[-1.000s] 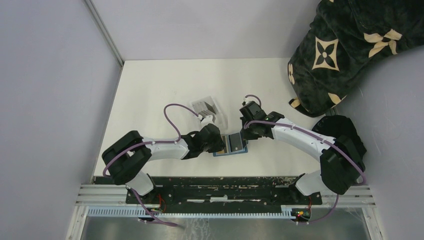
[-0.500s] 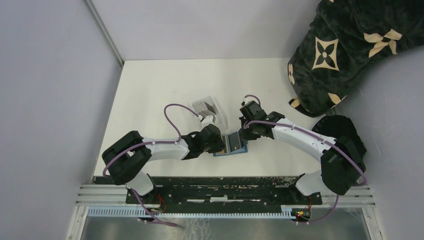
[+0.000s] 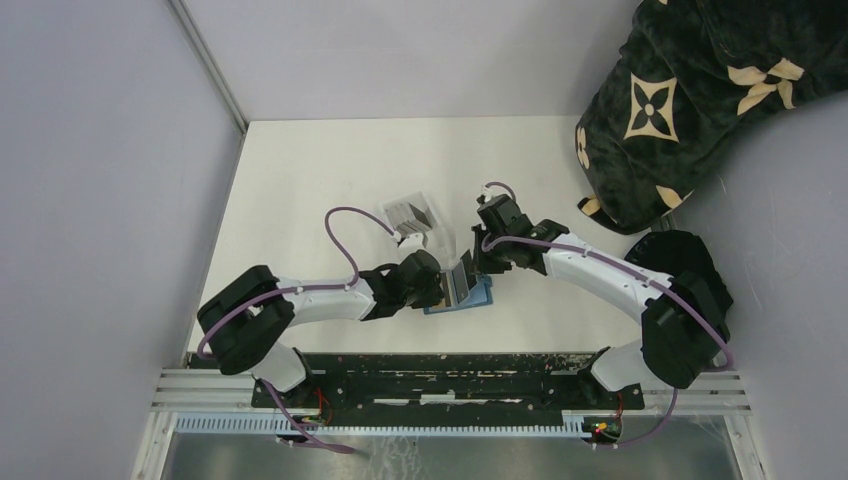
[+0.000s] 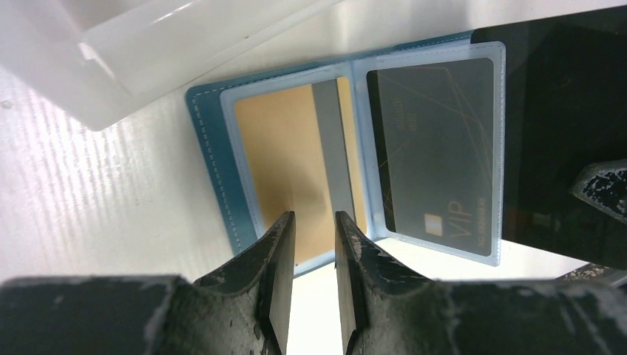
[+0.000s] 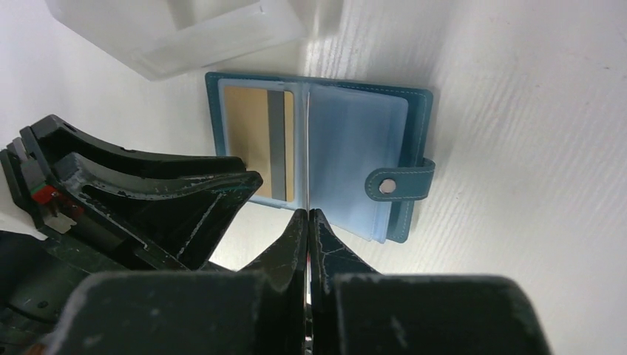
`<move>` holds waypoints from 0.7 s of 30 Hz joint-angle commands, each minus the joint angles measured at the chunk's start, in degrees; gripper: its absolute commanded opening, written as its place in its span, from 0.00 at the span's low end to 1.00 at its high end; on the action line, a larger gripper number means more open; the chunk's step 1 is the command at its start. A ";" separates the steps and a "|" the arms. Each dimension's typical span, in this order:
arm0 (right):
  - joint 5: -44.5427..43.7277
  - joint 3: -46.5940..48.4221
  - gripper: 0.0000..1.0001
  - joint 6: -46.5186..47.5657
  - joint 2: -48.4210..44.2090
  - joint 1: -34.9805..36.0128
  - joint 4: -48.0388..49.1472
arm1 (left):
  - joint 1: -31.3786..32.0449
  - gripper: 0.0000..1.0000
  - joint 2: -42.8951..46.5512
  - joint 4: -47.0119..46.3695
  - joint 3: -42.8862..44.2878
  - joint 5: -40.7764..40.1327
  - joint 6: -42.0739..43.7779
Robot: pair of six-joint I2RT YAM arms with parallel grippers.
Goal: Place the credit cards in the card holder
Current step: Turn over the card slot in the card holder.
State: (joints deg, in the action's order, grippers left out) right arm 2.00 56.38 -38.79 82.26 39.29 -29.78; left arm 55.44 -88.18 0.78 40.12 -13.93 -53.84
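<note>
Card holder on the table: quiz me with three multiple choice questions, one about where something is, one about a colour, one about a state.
1. Where is the gold card? A. in a cup B. in a sleeve of the card holder C. on the floor
2. The holder's cover is: A. red B. black C. teal
3. The holder is: A. open B. snapped shut C. upside down
Answers: B, it shows through the clear sleeve; C, the stitched edge is teal; A, both halves lie spread with the snap tab undone.
</note>
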 commanded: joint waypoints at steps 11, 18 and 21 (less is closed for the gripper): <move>3.30 5.00 0.01 -1.37 4.87 2.41 5.55 | 0.41 0.33 6.42 6.58 0.14 -5.63 -0.23; 3.76 4.29 0.01 -1.61 6.85 2.98 7.08 | 0.42 0.32 8.02 8.31 -0.58 -6.47 -0.42; 4.19 3.39 0.01 -1.87 7.50 3.02 8.03 | 0.39 0.32 8.00 8.35 -1.16 -6.24 -0.73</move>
State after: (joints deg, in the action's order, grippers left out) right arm 5.52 59.05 -39.83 89.23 41.98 -25.23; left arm 55.64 -81.62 8.38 39.79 -18.06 -53.87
